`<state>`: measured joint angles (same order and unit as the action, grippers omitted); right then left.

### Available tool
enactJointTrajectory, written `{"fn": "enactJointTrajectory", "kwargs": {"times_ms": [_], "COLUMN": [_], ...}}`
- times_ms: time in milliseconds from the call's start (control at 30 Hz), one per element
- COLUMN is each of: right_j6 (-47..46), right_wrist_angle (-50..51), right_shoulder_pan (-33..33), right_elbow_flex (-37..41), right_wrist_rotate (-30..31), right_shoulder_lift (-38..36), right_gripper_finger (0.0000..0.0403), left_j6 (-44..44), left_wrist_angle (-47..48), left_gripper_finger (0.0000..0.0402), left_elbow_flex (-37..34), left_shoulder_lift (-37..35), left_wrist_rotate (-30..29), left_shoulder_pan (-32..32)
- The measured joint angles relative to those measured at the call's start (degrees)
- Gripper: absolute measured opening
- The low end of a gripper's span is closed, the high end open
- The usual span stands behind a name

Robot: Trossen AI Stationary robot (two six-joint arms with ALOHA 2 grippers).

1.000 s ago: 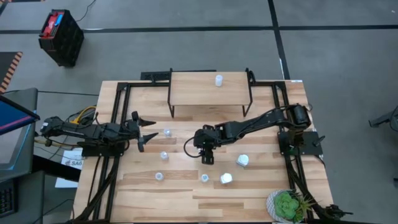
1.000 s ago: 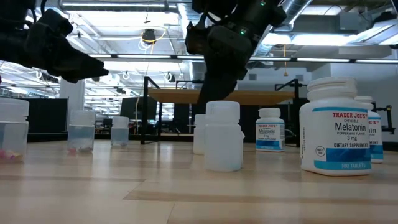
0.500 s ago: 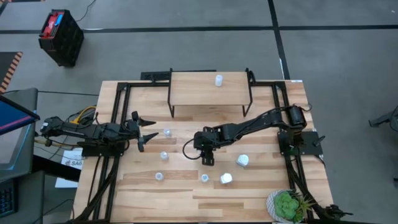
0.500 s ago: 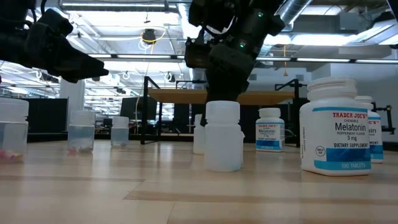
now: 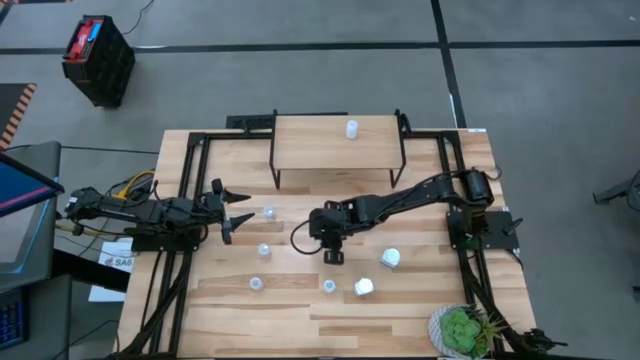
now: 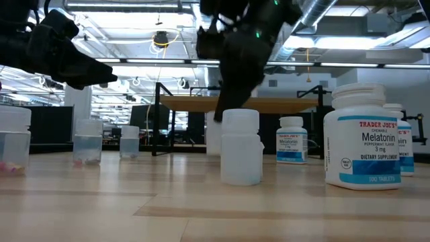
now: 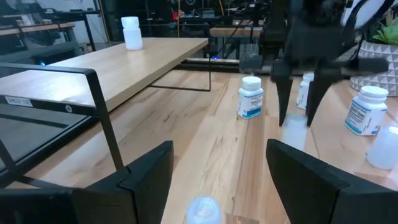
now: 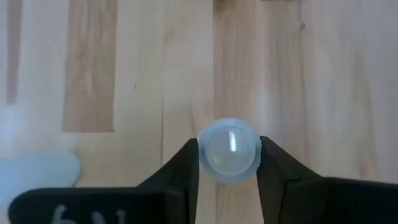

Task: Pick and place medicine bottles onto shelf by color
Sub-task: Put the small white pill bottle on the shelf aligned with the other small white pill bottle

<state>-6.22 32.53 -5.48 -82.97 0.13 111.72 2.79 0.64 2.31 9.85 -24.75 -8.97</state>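
Pale-blue and translucent, the small bottle [image 8: 229,150] sits between the right pincer [image 5: 333,257] fingers, which in the right wrist view press against both sides of its round cap: the pincer is grasping that bottle from straight above, near the middle of the bench [image 5: 420,300]. A top-down hold suits it, since the bottle is short and stands upright, and its neighbours stand well apart, so the fingers had room to come down on either side.

The left pincer [image 5: 236,215] waits at the left of the bench, fingers spread and holding nothing, with another pale bottle [image 5: 269,213] just to its right.

The shelf [image 5: 310,145] stands at the far edge of the bench on thin black legs, carrying a single white bottle [image 5: 351,128] toward its right half. Most of the board is bare, so there is room to keep the blue ones in a group apart from the white.

Still on the bench are more pale bottles [image 5: 263,250] on the near left and three larger white ones [image 5: 389,258] to the right of the held bottle. My judgement: a lift is needed before travelling, since the shelf's near edge and its black legs [image 5: 277,167] stand between the grasp point and the board.
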Motion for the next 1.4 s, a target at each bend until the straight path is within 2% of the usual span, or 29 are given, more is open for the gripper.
{"fn": "enactJointTrajectory", "kwargs": {"times_ms": [233,367,533,700,1000,1100,1267,1400], "right_j6": [5.2,8.5,11.6,12.5,9.6,4.4,-3.1,-11.0], "right_wrist_angle": [19.1,29.8,39.5,45.9,48.2,46.5,44.5,44.6], "right_shoulder_pan": [0.5,1.9,5.6,11.6,23.0,26.0,29.1,30.4], "right_elbow_flex": [-14.4,-24.2,-35.4,-43.1,-44.0,-41.8,-38.8,-37.3], "right_wrist_rotate": [0.1,0.1,0.6,5.1,7.3,8.4,14.6,15.0], "right_shoulder_lift": [0.0,-0.1,-0.1,-0.1,-0.2,0.1,-0.2,0.1], "right_gripper_finger": [0.0138,0.0137,0.0125,0.0132,0.0131,0.0131,0.0131,0.0135], "left_j6": [0.0,0.0,0.0,0.0,-0.9,-0.9,-0.9,-0.9], "left_wrist_angle": [0.0,0.0,0.0,0.0,0.0,0.0,-0.1,-0.1], "left_gripper_finger": [0.0245,0.0245,0.0245,0.0245,0.0245,0.0245,0.0245,0.0245], "left_elbow_flex": [0.0,0.0,0.0,0.0,0.0,0.0,0.0,0.0], "left_shoulder_lift": [0.0,0.0,0.0,0.0,0.0,0.0,0.0,0.0], "left_wrist_rotate": [0.0,0.0,0.0,0.0,0.0,0.0,0.0,0.0], "left_shoulder_pan": [0.0,0.0,0.0,0.0,0.0,0.0,0.0,0.0]}}
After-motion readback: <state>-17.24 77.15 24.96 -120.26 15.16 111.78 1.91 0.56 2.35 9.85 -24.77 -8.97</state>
